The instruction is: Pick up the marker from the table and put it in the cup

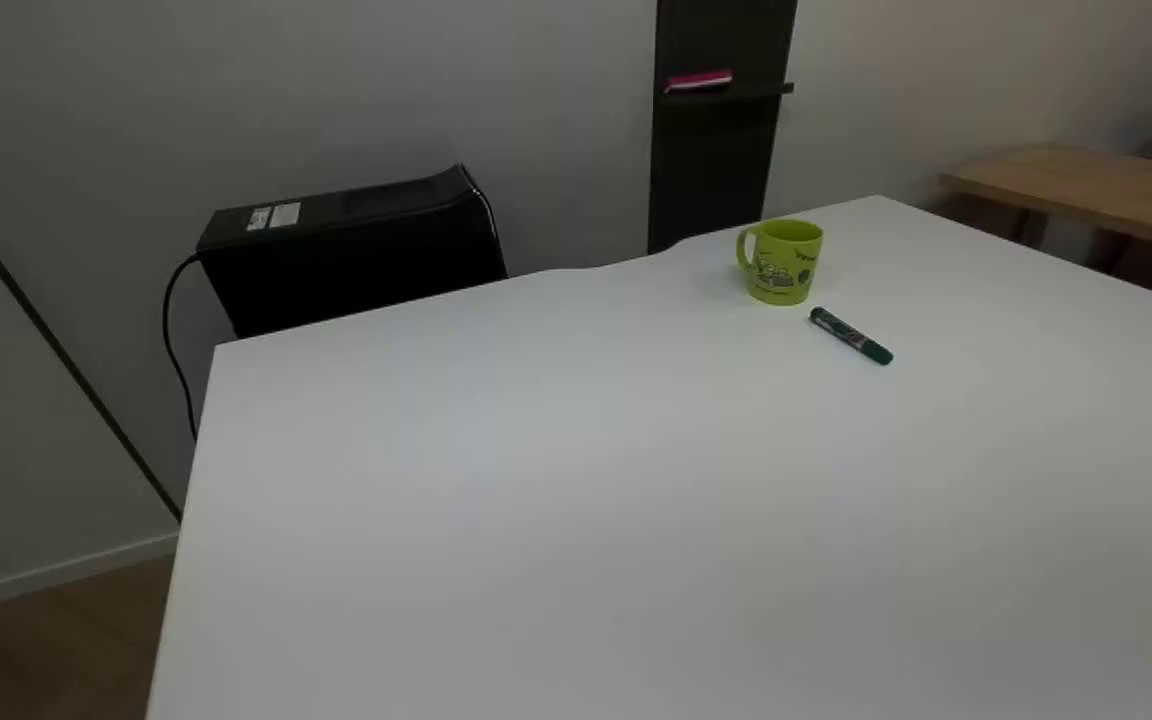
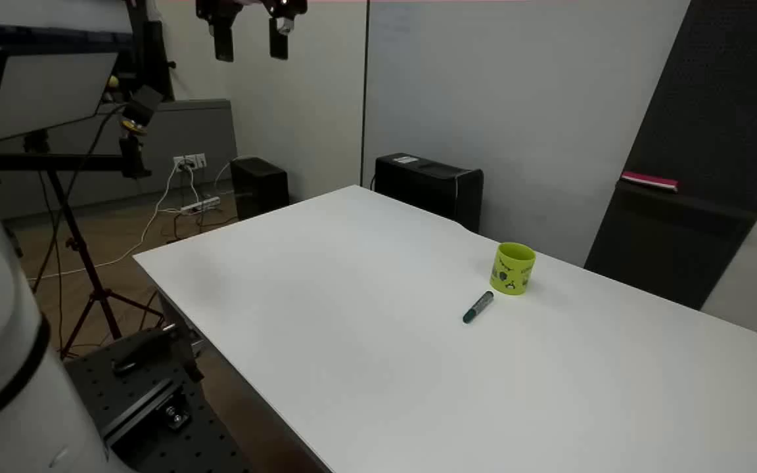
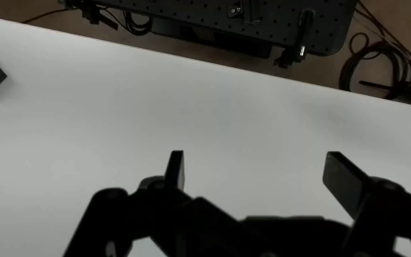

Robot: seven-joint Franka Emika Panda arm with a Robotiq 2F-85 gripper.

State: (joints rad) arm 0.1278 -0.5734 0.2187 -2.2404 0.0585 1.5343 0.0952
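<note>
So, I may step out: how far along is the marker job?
Done: nothing yet; the green marker lies on the white table beside the yellow-green mug. In hand: nothing; the wrist view shows the jaws open and empty. Left: picking up the marker and putting it in the mug.

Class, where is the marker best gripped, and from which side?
Likely its middle: the marker lies flat, slim and straight, so bring the open claw down from above, closing across its width. The cup stands near one end, leaving less room there.
</note>
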